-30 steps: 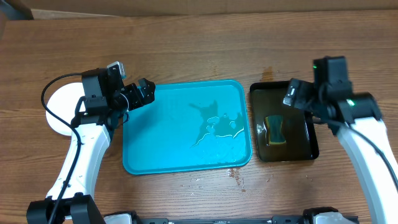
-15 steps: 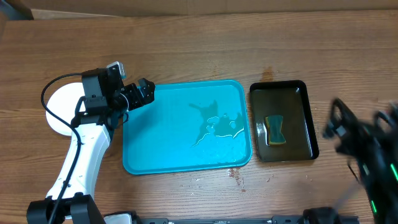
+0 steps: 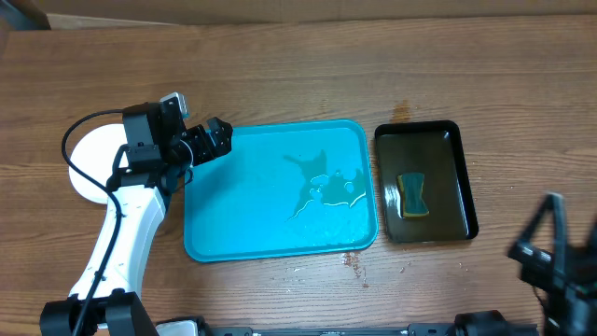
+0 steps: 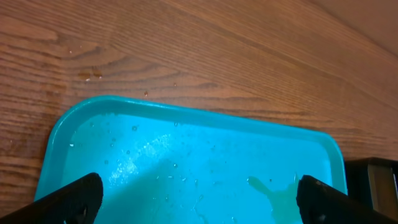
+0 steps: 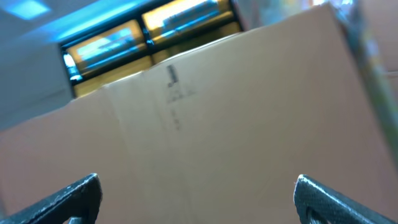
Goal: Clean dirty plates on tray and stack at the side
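The turquoise tray (image 3: pixel 280 191) lies mid-table with no plates on it, only a puddle of water (image 3: pixel 326 187) and droplets. A round white plate (image 3: pixel 86 163) lies on the table left of the tray, partly hidden under my left arm; I cannot tell whether more lie beneath it. My left gripper (image 3: pixel 210 140) hovers at the tray's far left corner, open and holding nothing. In the left wrist view the wet tray (image 4: pixel 186 162) lies below the left gripper (image 4: pixel 199 202). My right arm (image 3: pixel 560 266) is pulled back to the near right corner. The right gripper (image 5: pixel 199 202) is open, facing a cardboard box (image 5: pixel 236 118).
A narrow glossy black tray (image 3: pixel 424 182) stands right of the turquoise one, with a yellow-green sponge (image 3: pixel 411 194) in it. Its corner shows in the left wrist view as the black tray (image 4: pixel 379 180). Small stains mark the wood by the tray's front edge (image 3: pixel 354 264).
My right arm has swung away from above the black tray to the table's near right corner. The left arm and the tray have not moved.
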